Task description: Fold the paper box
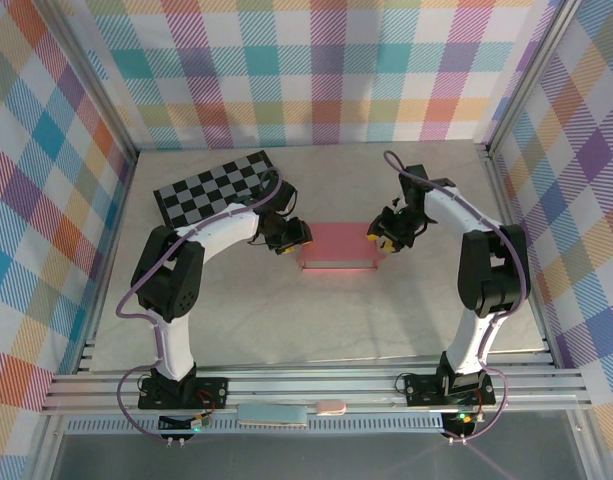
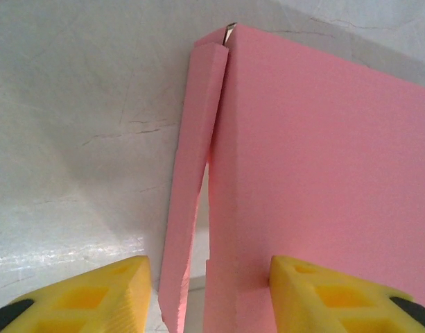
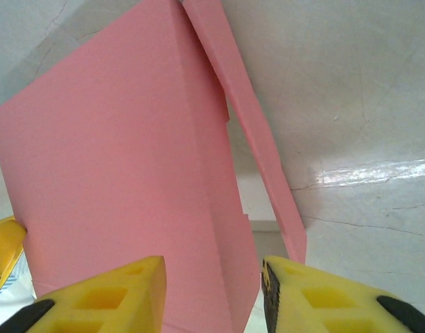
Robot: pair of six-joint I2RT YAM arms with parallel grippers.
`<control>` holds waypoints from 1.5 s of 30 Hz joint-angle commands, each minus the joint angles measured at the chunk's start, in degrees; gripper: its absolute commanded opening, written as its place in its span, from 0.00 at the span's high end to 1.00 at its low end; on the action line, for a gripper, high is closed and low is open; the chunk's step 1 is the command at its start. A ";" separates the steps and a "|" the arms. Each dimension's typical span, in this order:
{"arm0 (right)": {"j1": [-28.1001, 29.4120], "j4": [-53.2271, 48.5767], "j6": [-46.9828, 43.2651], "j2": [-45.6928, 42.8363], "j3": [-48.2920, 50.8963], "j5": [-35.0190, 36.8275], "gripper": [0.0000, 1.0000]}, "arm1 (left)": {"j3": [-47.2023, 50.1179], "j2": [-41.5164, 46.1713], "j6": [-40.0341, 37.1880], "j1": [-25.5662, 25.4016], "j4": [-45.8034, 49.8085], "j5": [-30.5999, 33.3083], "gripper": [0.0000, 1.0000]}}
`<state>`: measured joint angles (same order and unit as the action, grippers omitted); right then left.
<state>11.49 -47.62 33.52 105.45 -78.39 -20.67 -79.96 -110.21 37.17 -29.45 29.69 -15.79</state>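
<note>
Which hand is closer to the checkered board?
Left. The left hand sits by a corner of the checkered board; the right hand is beyond the paper box, farther off.

Left tool (image 1: 291, 238), right tool (image 1: 378, 236): jaws apart.

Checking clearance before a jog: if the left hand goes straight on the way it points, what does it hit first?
The left hand would meet the paper box: its loose end flap stands between the open fingers, so flap and box edge come first, probably almost at once; depth is unclear.
</note>
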 commanded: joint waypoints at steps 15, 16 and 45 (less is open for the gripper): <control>0.04 0.92 -4.60 0.41 7.62 0.85 0.63 | 5.77 1.79 -3.51 0.98 -0.40 -2.21 0.58; 0.03 1.02 -4.65 0.58 7.85 1.02 0.63 | 5.99 1.60 -3.55 0.98 -0.64 -2.23 0.58; 0.07 4.24 -5.73 2.98 10.53 -0.24 0.71 | 11.28 0.16 -3.21 0.89 -6.83 -3.98 0.83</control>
<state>11.49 -42.89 29.28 107.31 -69.41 -23.00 -71.33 -109.32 33.78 -28.99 22.37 -20.40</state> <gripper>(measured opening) 0.287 0.171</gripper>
